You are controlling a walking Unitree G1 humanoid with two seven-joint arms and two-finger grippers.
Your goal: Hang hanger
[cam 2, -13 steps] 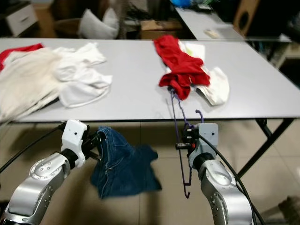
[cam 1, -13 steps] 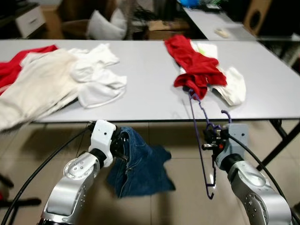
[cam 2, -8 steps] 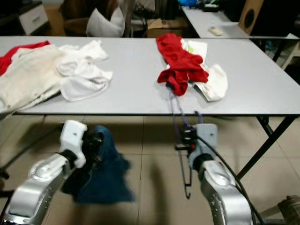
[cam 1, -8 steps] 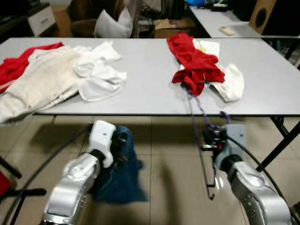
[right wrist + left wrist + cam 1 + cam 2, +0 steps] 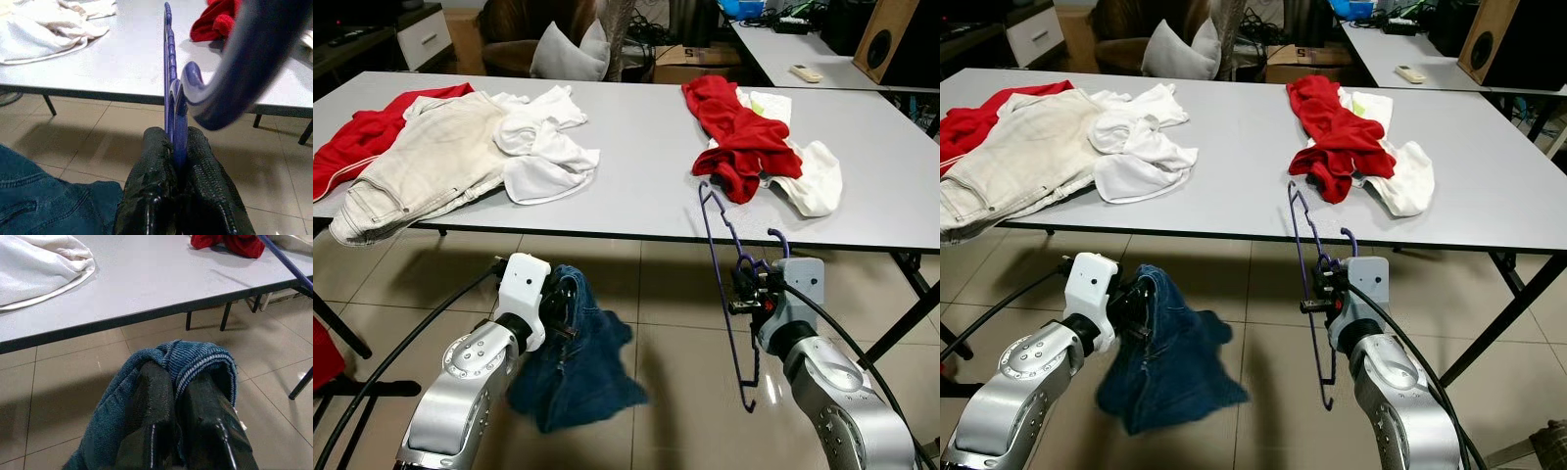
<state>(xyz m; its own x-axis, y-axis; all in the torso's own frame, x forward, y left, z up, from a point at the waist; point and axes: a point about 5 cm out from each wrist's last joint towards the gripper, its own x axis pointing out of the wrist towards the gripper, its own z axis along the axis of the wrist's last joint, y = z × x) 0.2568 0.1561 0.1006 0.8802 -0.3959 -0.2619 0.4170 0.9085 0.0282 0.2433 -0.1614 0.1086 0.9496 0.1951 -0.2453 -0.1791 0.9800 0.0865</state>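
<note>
One purple hanger [image 5: 724, 294], thin plastic with a notched arm and curved hook, is hanging upright in front of the desk [image 5: 636, 166] edge, its lower end dangling over the tiled floor [image 5: 675, 294]. The right end effector [image 5: 176, 196] is clamping it just below the hook, fingers [image 5: 151, 196] pressed together on the shaft. The left end effector [image 5: 178, 396] is pinching one pair of blue jeans [image 5: 573, 362], which is drooping toward the floor. On the desk: two red garments [image 5: 739, 137], one beige pair of trousers [image 5: 421, 162], several white garments [image 5: 543, 157].
</note>
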